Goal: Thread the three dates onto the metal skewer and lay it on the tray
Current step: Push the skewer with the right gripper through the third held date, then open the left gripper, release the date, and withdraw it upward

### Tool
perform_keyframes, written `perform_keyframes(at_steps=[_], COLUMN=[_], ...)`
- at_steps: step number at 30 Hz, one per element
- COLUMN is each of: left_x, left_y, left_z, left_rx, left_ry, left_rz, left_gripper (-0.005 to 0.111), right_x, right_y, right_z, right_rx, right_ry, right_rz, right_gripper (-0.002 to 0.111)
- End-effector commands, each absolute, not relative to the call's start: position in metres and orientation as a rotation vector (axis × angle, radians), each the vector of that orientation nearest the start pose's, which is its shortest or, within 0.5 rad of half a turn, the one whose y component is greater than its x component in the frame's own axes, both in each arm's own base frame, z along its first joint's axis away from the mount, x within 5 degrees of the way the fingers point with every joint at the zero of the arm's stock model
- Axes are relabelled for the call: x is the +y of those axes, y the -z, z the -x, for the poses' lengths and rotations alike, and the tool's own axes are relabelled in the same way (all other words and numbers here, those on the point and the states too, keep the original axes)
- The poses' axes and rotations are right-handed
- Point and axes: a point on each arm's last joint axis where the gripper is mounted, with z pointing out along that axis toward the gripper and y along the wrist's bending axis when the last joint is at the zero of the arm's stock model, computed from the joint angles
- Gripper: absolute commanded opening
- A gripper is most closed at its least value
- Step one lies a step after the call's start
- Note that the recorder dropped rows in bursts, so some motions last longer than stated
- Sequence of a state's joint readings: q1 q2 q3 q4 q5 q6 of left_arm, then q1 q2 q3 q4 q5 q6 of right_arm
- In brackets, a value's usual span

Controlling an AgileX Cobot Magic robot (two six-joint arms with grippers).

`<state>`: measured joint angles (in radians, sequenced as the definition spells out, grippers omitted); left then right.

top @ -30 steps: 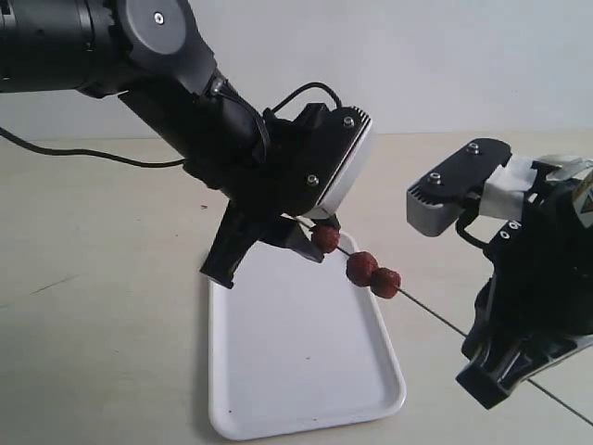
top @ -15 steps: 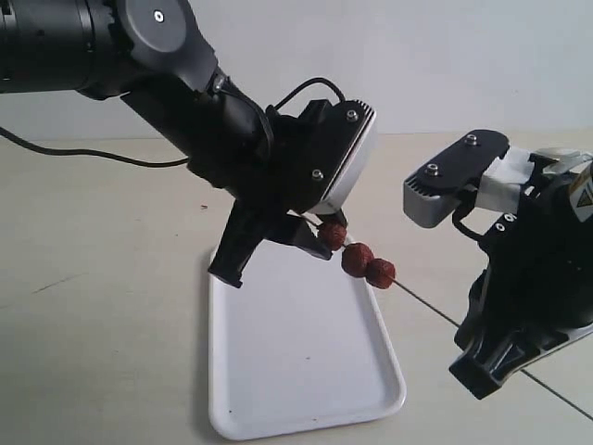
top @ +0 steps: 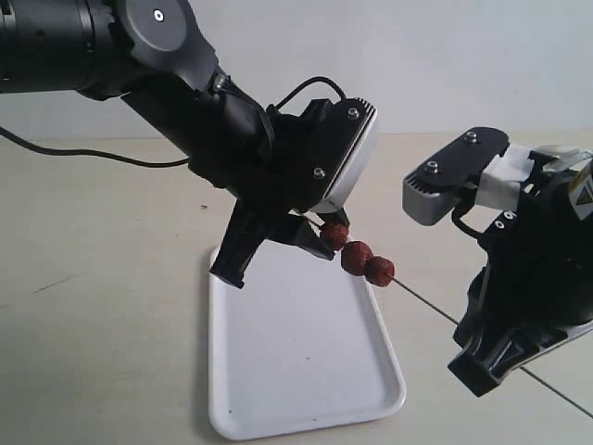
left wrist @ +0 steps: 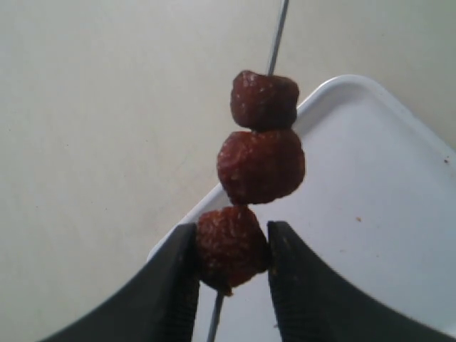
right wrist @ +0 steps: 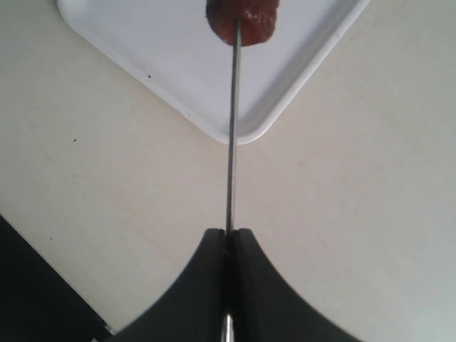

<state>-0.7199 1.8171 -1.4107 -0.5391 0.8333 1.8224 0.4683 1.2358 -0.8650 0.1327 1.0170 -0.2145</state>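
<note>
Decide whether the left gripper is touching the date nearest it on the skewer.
Touching. The left wrist view shows the left gripper with its fingers pressed against both sides of that date, no gap visible.

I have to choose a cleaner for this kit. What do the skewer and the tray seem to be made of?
The skewer looks like metal, likely steel: thin, straight, grey, with a bright sheen along it. The tray is probably plastic: smooth, white, faintly glossy, with moulded rounded corners and a low rim.
</note>
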Motion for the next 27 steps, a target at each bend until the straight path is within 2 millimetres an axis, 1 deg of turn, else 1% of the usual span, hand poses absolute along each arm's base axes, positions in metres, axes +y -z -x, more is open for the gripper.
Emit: perform_keyframes(at_steps=[1,15,19,21,22,25,26,27], left_x=[-0.287,-0.287,-0.2876,-0.2886,-0.2896,-0.2925,-0.293,-0.293], left_y=[-0.2588,-0.259,-0.2594,-0.26,-0.2608,-0.2631,-0.2636,-0.2636], left_z=[-0.2678,-0.2686,-0.2687,-0.2679,-0.2673,-0.2664,-0.2667,-0.2669], left_rx=[1.084,1.083,1.143,1.153,1.162,1.183,1.186,1.192], left_ry=[0.264,0.253,0.277,0.301,0.321,0.369,0.372,0.372], left_rz=[-2.274,-2.27,-2.236,-2.221,-2.205,-2.156,-2.146,-2.141], left_gripper=[0.034,0.034,0.034,0.039,0.044,0.066,0.071,0.073], right_x=[0.1068,0.1065,0.1065,0.1065,0.1065,0.1065,0.1065,0.1065], right_y=[-0.2701,-0.27,-0.27,-0.27,-0.27,-0.27,-0.27,-0.27], right_z=[-0.19,-0.1897,-0.1897,-0.1897,-0.1897,-0.1897,-0.1895,-0.1895], right_rx=[2.708,2.711,2.711,2.711,2.711,2.711,2.713,2.713], right_ry=[-0.226,-0.223,-0.223,-0.223,-0.223,-0.223,-0.223,-0.223], right_rz=[0.893,0.895,0.895,0.895,0.895,0.895,0.896,0.896], right_gripper=[0.0,0.0,0.0,0.0,0.0,0.0,0.0,0.0])
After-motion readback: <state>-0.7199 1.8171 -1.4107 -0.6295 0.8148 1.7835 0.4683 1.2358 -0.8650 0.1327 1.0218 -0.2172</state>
